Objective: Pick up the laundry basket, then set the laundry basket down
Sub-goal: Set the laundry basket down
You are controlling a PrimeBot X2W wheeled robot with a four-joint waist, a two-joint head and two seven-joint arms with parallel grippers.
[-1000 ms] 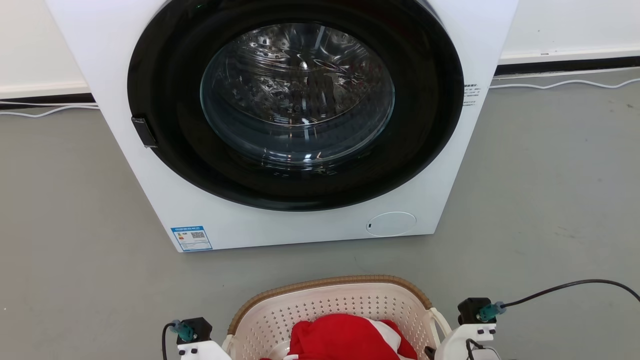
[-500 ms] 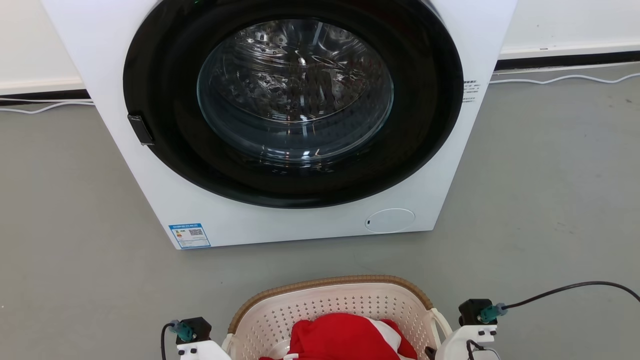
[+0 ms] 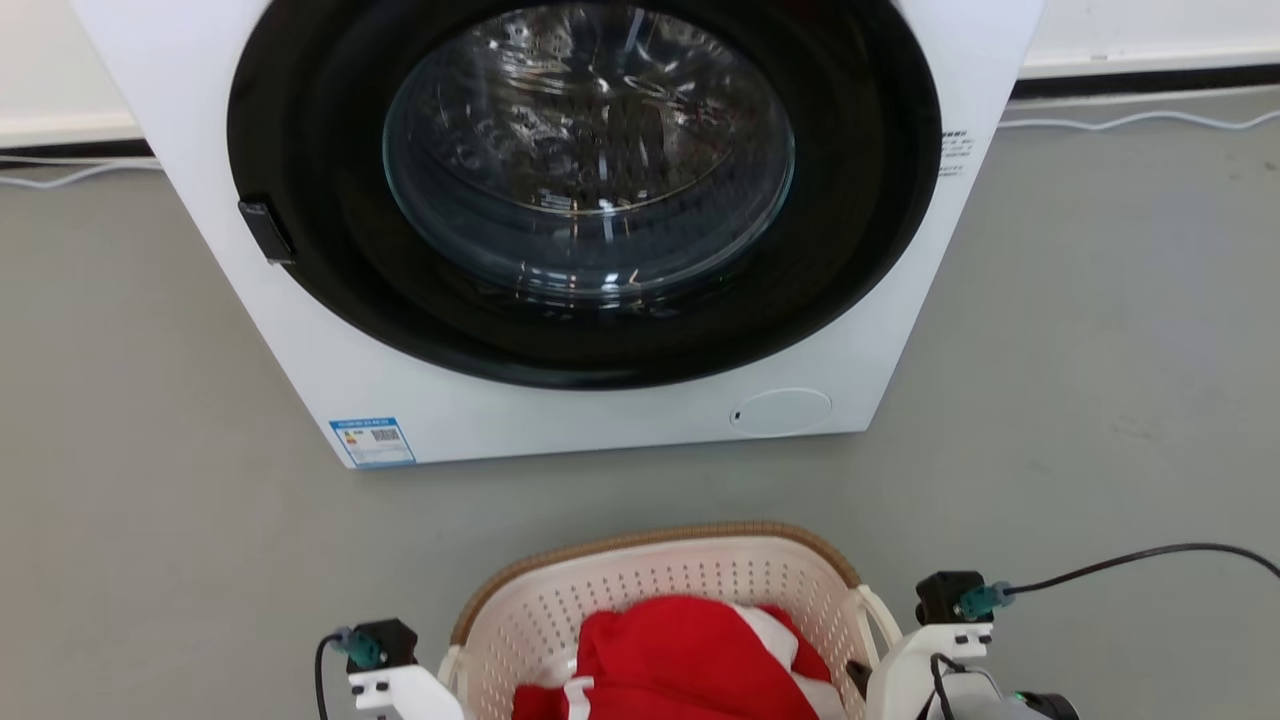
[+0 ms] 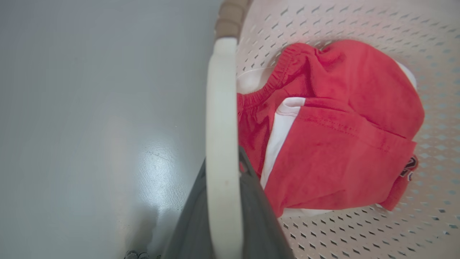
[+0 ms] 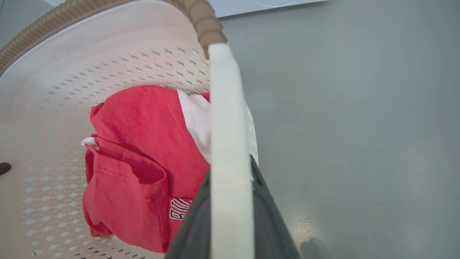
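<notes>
**Bright, even indoor light, soft close-ups**

Light was bright and diffuse, shadows faint. White glints streaked the washing machine's door glass (image 3: 588, 150) near its centre. In the left wrist view the grey floor (image 4: 90, 108) held a pale sheen at 7 o'clock. Both wrist views blurred the near handle of the laundry basket (image 4: 222, 118).

Left end effector (image 4: 222, 162) and right end effector (image 5: 230, 167) (dark fingers (image 4: 258, 216) astride) tight on the laundry basket (image 3: 640, 580)
</notes>
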